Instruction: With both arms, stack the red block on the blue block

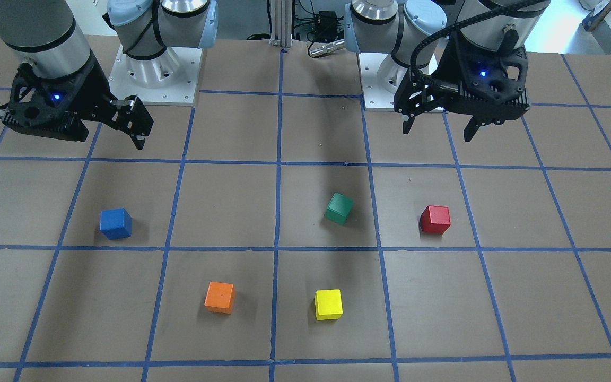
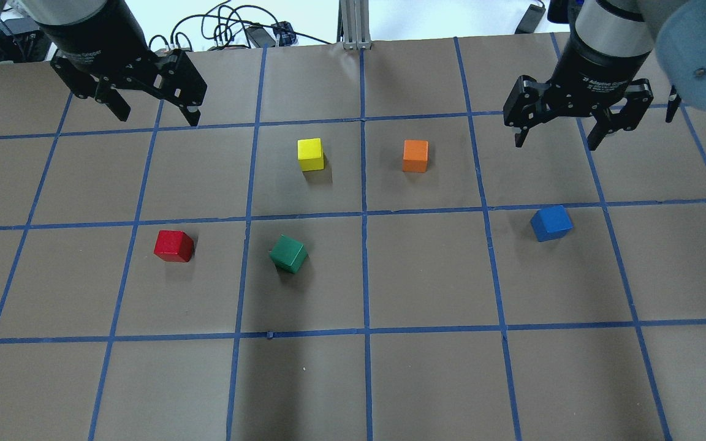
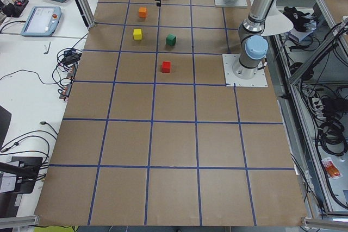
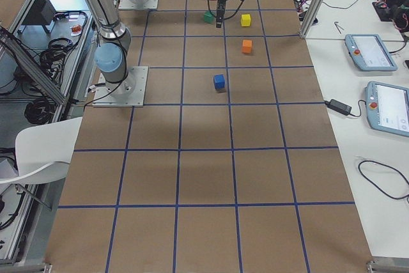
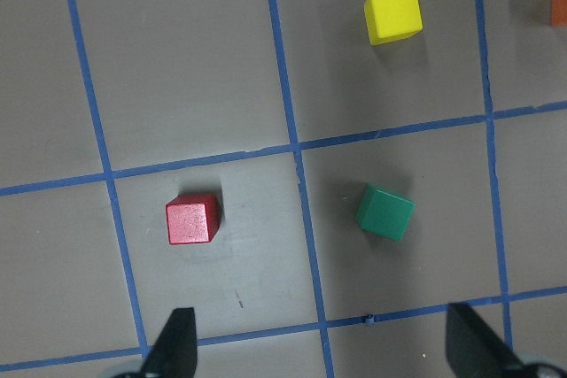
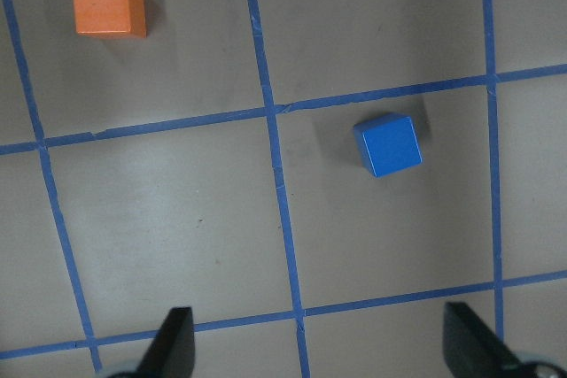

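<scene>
While both pincers hang raised above the table [image 2: 426, 275], no block is gripped by either. The left pincer [image 2: 158, 116] is seen with its fingers spread wide and nothing between them. The right pincer [image 2: 555, 145] is likewise spread wide and empty.

The red block [image 2: 173, 246] is found resting flat on the table on the robot's left side, inside one square of the blue tape grid [image 2: 364, 245] and apart from every other cube. In the left wrist view it is seen ahead of the pincer, untouched and off toward one finger's side.

The blue block [image 2: 551, 223] is set on the robot's right side, well apart from the red block. It is turned slightly against the grid lines and lies just beside a tape line. In the right wrist view it is seen ahead of the right pincer, also untouched. The red block is not yet stacked on it; both lie directly on the table.

Between the two, a green block [image 2: 288, 253] is placed in the square next to the red one, rotated against the grid. A yellow block [image 2: 310, 154] and an orange block [image 2: 415, 155] are set farther from the robot, on either side of a tape line, each in its own square.
</scene>
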Controlling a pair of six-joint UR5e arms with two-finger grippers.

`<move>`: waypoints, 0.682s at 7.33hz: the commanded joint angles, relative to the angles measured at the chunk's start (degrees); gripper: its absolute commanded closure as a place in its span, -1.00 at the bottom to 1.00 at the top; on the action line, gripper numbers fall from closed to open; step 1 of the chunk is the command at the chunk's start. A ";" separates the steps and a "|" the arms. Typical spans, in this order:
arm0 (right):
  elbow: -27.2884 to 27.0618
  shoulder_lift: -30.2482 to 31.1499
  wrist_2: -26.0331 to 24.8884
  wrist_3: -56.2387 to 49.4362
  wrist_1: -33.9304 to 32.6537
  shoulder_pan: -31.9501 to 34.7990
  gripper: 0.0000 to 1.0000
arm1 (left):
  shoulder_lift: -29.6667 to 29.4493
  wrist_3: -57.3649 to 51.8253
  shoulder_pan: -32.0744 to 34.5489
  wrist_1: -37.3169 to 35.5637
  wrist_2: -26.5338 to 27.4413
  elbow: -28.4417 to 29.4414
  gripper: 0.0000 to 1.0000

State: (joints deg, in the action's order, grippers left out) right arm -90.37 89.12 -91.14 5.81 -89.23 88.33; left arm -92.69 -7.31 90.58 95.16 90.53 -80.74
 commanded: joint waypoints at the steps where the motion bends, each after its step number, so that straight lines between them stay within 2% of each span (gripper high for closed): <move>1: -0.07 0.00 0.00 -0.01 -0.06 0.00 -1.00 | -0.21 0.02 -0.05 0.02 0.09 -0.04 -1.00; 4: -0.07 0.00 -0.09 -0.10 -0.15 0.00 -1.00 | 0.31 -1.81 -0.40 0.81 0.79 -1.43 -1.00; 5: -0.07 0.00 0.00 -0.10 -0.15 0.00 -1.00 | 0.66 -5.74 -2.23 -0.23 0.70 -5.88 -1.00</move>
State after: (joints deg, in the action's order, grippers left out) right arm -90.44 89.12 -91.21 5.72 -89.36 88.33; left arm -92.44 -9.51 89.88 95.50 91.09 -82.82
